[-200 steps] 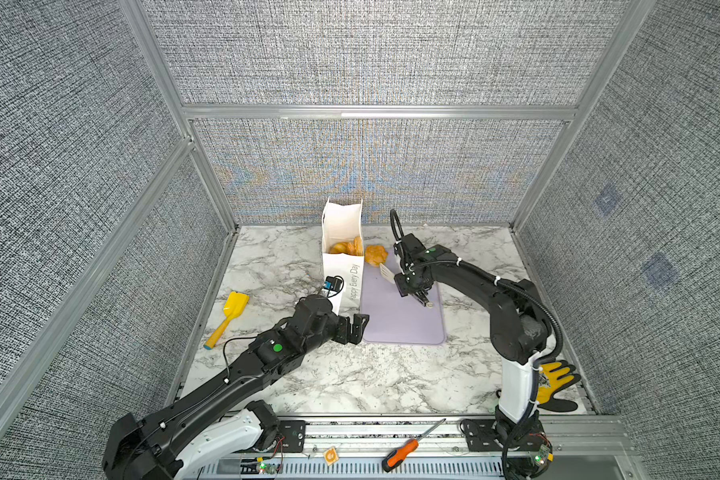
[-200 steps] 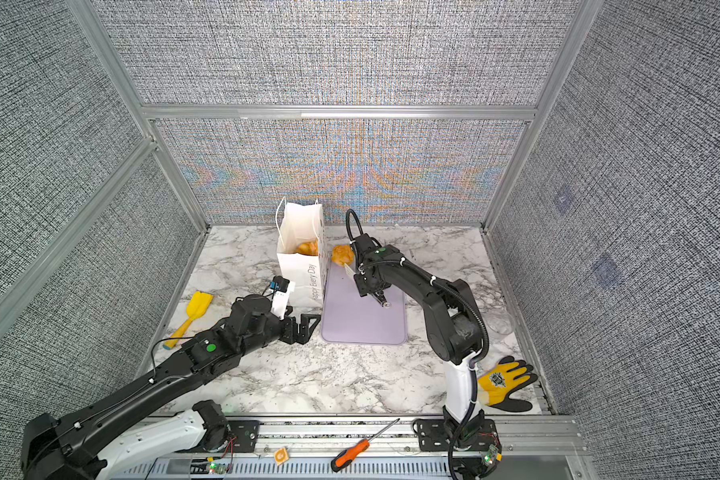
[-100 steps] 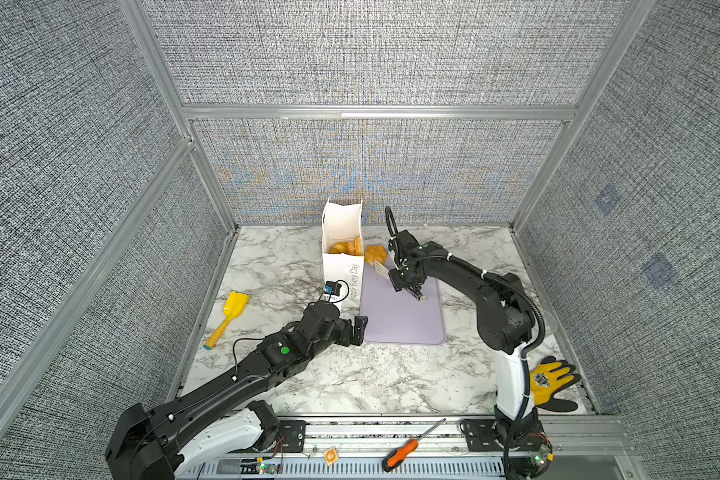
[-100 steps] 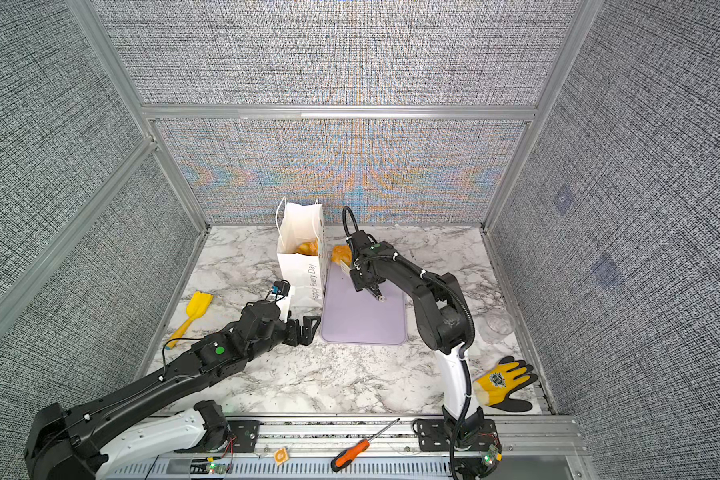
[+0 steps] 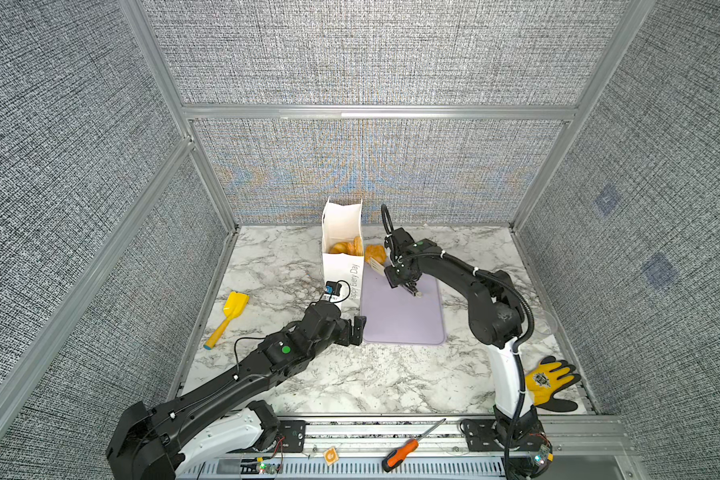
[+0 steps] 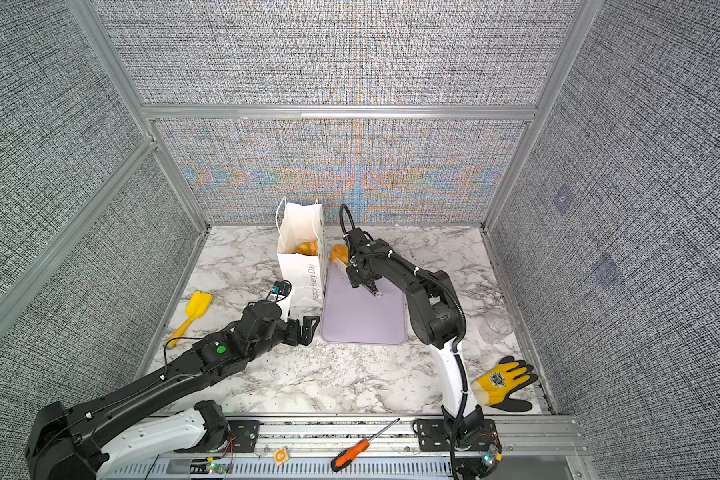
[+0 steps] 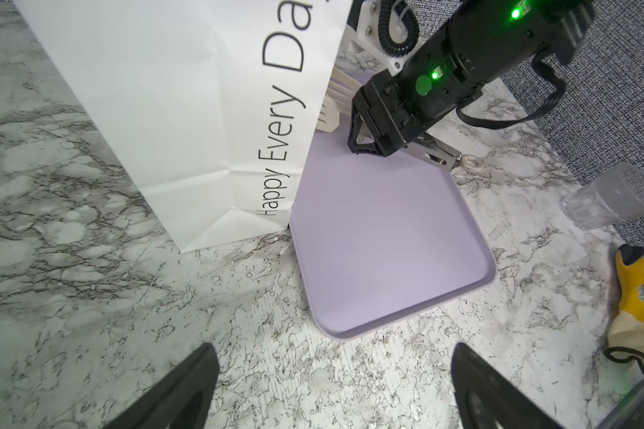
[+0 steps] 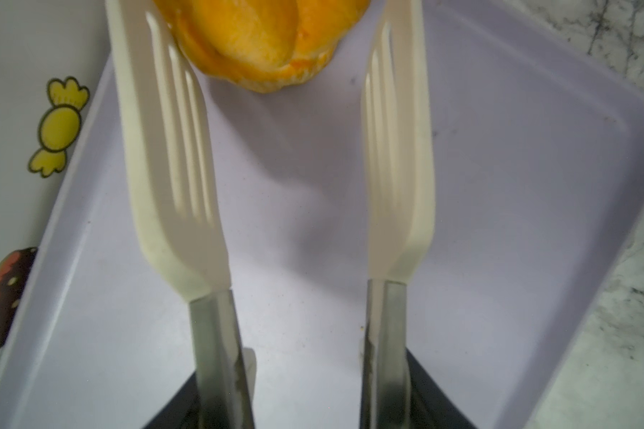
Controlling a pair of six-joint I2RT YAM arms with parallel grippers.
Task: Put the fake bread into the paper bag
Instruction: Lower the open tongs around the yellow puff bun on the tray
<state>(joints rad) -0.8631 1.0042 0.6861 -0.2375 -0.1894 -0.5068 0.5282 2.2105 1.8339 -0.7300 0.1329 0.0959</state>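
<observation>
So, right gripper has the tongs, and one pastry is at the tips next to the paper bag

Your right gripper is clamped on the metal arms of those tongs, and the cream slotted blades stand apart. The glossy orange pastry sits between the blade tips. One blade touches it, but I can't tell about the other one. I also can't tell if it's resting on the lilac tray or hanging just over it, though it throws a shadow onto the tray. In both top views the pastry is at the tray's far end, just beside the bag and outside it.

The bag stands upright on the marble table, its foot right up against the tray's left edge, with "Happy Every Day" on the narrow front side. More fake bread shows inside through the open top.

Your left gripper is spread wide with nothing in it. It hovers over the table near the tray's near-left corner and the foot of the bag.

Further out, a yellow scoop lies on the table well left of the bag. A clear glass and a yellow work glove are off to the tray's right. An orange-handled screwdriver lies on the front rail.
</observation>
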